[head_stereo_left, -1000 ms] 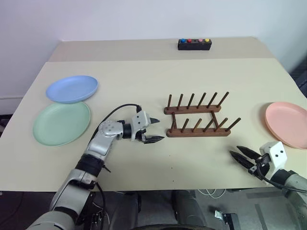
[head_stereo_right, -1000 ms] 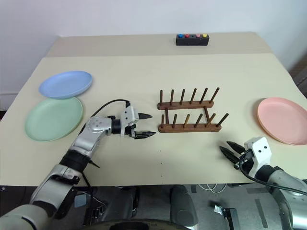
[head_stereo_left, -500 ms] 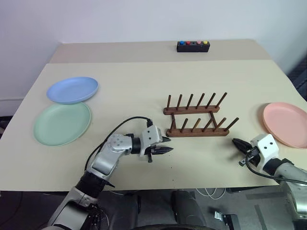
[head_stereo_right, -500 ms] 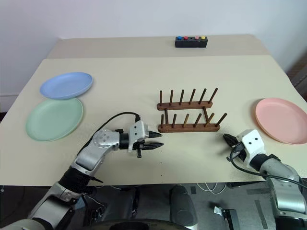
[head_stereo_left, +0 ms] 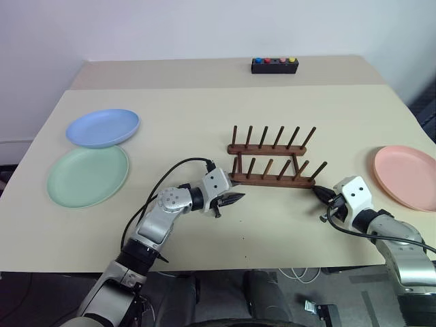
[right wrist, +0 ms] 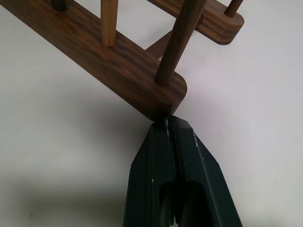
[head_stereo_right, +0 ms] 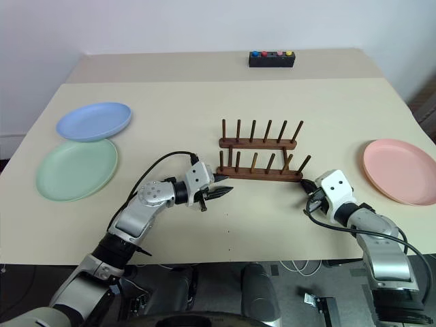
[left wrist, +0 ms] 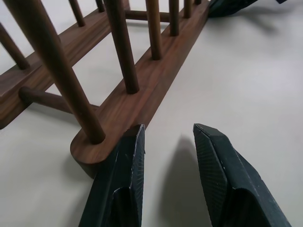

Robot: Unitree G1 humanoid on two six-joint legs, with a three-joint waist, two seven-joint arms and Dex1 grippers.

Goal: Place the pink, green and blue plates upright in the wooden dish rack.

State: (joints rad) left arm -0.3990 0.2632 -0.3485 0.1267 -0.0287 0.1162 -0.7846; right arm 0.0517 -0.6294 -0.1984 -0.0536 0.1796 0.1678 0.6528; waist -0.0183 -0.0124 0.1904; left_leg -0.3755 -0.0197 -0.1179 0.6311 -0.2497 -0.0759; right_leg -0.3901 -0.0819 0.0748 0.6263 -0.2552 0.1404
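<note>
Centrally on the table [head_stereo_left: 204, 102] we see the wooden dish rack [head_stereo_left: 272, 160], stiff and light enough to slide, pegs empty. Flat at left lie the green plate [head_stereo_left: 87, 176] and blue plate [head_stereo_left: 102, 127], at right the pink plate [head_stereo_left: 407, 176]: rigid, slick, best pinched by the rim. Left gripper [left wrist: 165, 146], fingers apart, and right gripper [right wrist: 169, 125], closed, touch the rack's near rail at opposite ends.

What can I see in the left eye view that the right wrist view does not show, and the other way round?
Left eye view: the blue plate, green plate and pink plate lying flat on the table, and the black button box.
Right wrist view: the right gripper with fingers shut, its tips against the end of the near rail.
Both: the wooden dish rack, holding no plates.
</note>
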